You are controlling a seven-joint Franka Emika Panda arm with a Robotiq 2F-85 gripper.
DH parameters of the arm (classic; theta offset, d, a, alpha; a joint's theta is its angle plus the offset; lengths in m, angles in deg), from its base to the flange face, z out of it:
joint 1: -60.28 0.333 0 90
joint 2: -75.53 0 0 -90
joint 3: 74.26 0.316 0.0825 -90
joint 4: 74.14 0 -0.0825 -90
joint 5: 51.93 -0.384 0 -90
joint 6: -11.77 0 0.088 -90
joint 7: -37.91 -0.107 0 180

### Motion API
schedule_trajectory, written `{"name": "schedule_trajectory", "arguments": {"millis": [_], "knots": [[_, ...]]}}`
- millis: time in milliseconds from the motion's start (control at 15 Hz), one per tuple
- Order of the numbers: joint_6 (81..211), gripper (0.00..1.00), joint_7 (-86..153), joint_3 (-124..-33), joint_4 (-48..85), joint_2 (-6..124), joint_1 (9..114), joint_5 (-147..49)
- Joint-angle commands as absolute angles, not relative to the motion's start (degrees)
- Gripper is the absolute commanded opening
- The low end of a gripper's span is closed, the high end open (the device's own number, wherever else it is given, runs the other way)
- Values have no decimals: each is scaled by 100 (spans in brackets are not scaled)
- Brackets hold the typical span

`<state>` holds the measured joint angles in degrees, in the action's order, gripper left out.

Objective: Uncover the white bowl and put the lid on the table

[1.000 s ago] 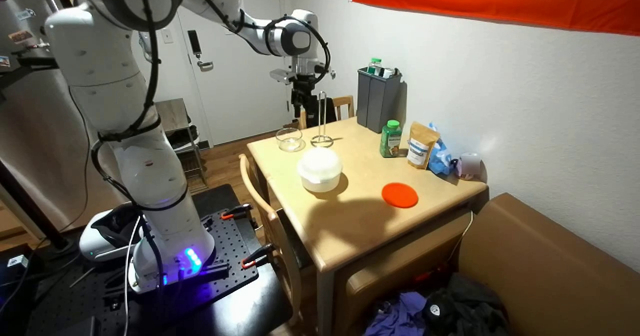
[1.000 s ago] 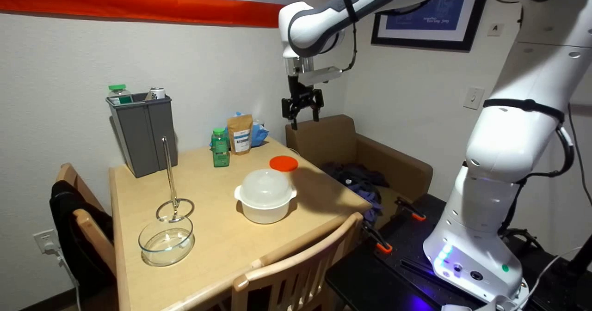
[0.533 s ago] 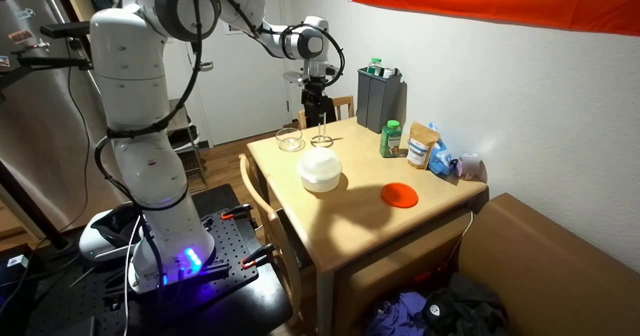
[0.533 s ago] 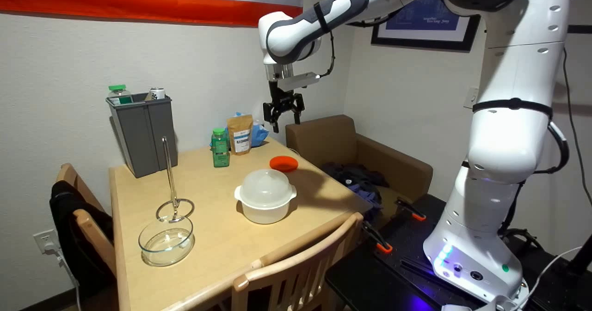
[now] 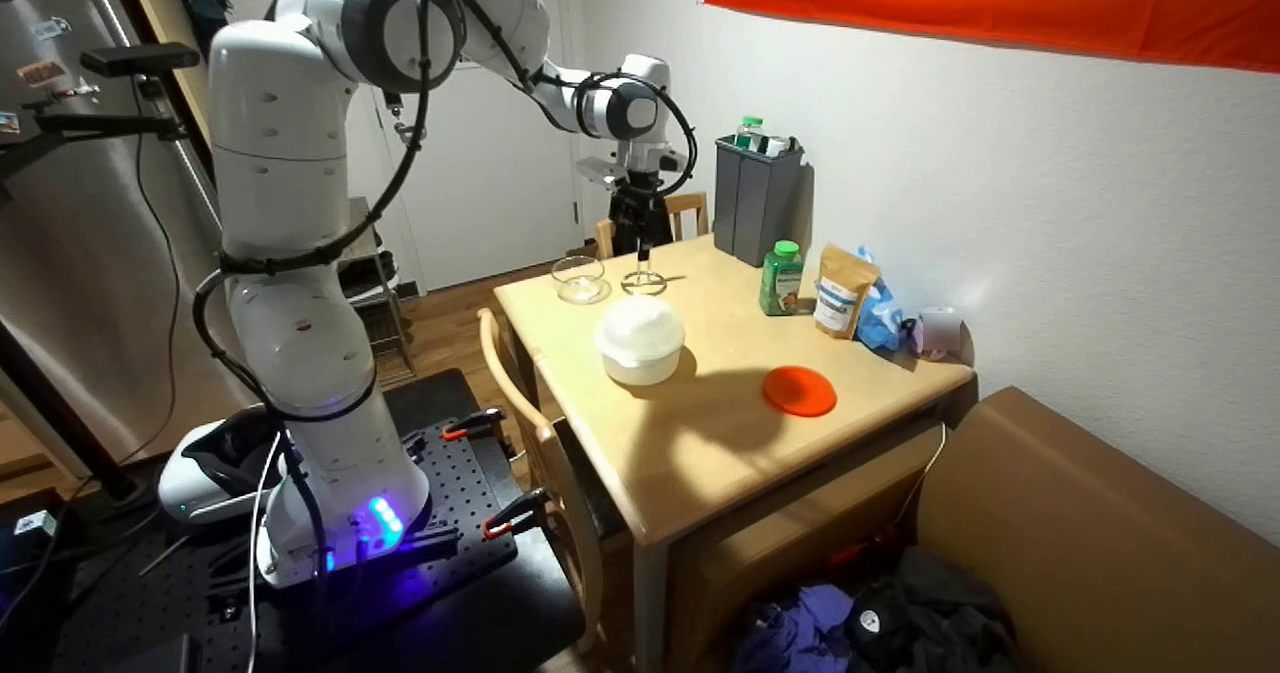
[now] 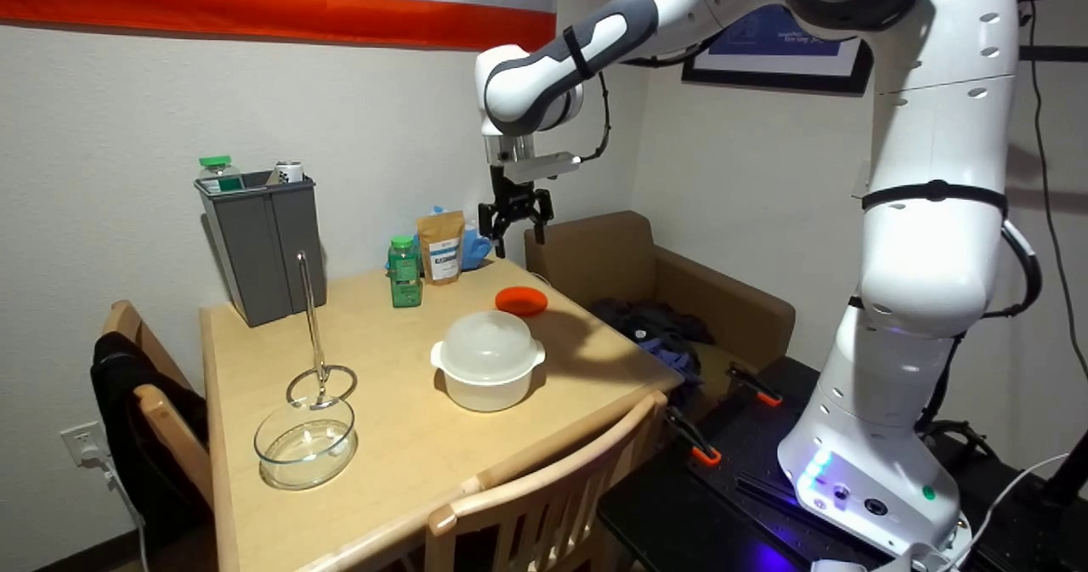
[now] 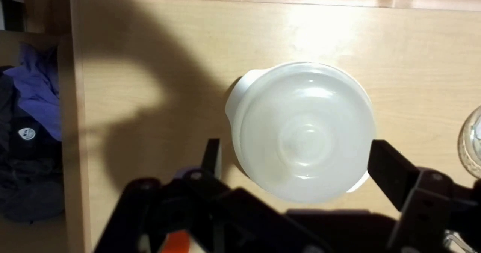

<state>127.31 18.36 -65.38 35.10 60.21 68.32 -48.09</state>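
The white bowl (image 6: 486,395) stands upright on the light-wood table (image 6: 382,461), also in an exterior view (image 5: 642,370). The domed, translucent white lid (image 6: 487,347) sits on it in both exterior views (image 5: 640,323). In the wrist view the lid (image 7: 308,144) hides most of the bowl, and one bowl handle (image 7: 241,89) shows at its left. My gripper (image 7: 296,146) is open and empty, fingers pointing down. In the wrist view its fingertips lie to either side of the lid's lower half. In an exterior view the gripper (image 6: 519,242) hangs well above the table, apart from the lid.
A flat orange-red disc (image 5: 799,391) lies near the bowl. A glass bowl (image 6: 306,449) and an upright metal stand (image 6: 321,376) are on the table's other side. A green bottle (image 6: 405,274), a brown pouch (image 6: 442,257) and a grey bin (image 6: 272,249) stand by the wall. A chair (image 6: 552,478) is close.
The arm has swung over the table and the gripper has come lower, moving towards the bowl. The gripper has stayed open. The bowl and lid have not moved.
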Motion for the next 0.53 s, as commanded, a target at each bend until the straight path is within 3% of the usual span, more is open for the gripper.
{"name": "schedule_trajectory", "arguments": {"millis": [0,467], "knots": [[12812,100,2152,-6629,2958,5259,6925,-5004],[12673,100,2458,-6722,1947,4070,7013,-5006]]}}
